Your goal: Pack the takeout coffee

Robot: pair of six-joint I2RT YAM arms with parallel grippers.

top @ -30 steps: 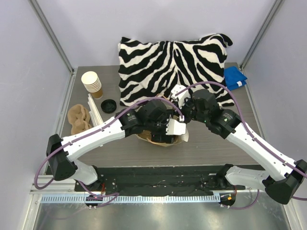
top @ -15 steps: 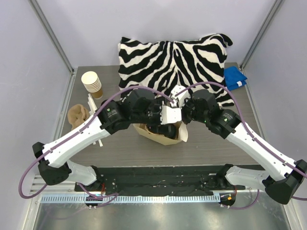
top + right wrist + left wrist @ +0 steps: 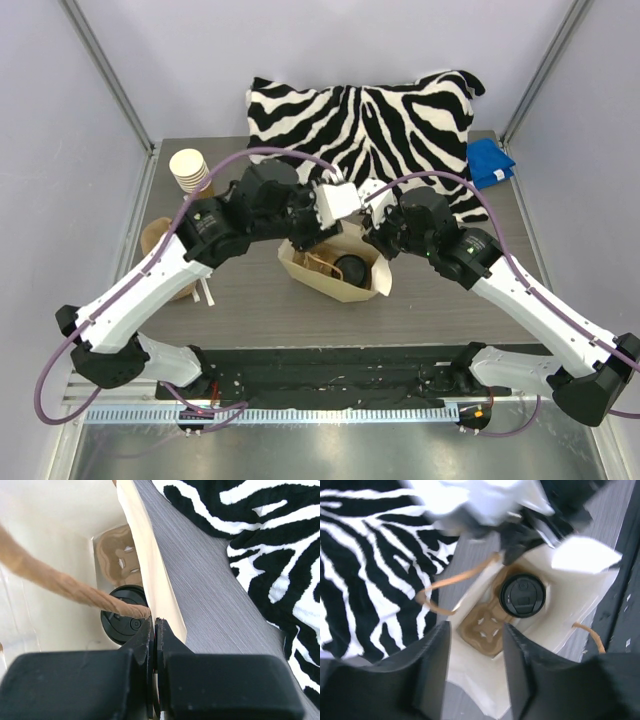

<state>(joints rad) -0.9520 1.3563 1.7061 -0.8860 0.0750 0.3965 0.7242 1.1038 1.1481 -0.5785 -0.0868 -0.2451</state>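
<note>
- Top view: the paper bag (image 3: 322, 282) stands open at the centre of the frame, and the takeout coffee (image 3: 350, 268) sits inside it, black lid up.
- The left gripper (image 3: 314, 236) hangs over the bag's upper-left edge. The right gripper (image 3: 372, 243) meets the bag's rim on the right side.
- The grey table (image 3: 450, 300) also bears a zebra pillow (image 3: 360, 125) at upper centre, a blue cloth (image 3: 490, 160) at upper right and a stack of cups (image 3: 190, 170) at upper left. Plain pale walls close the cell in.
- Left wrist view: the left gripper (image 3: 476, 627) has its fingers (image 3: 432, 670) spread with nothing between them, above the bag's mouth.
- The coffee (image 3: 522, 595) stands right of centre, in a brown cup carrier (image 3: 482, 627) on the bag's floor. A twine handle (image 3: 445, 585) loops toward the pillow (image 3: 360, 555) at left.
- Right wrist view: the right gripper (image 3: 154, 624) is pressed together on the bag's wall (image 3: 150, 575), pinching it and keeping the mouth open. The coffee's lid (image 3: 122, 617) shows just left of the fingers, with the carrier (image 3: 117, 550) above it.
- The table (image 3: 210, 595) and pillow (image 3: 260, 530) fill the right half of the frame.
- Judged step: the cup looks seated, so the packing itself seems done.
- The next move likely calls for lifting the left arm straight clear of the handles, then letting go of the rim without tipping the bag.
</note>
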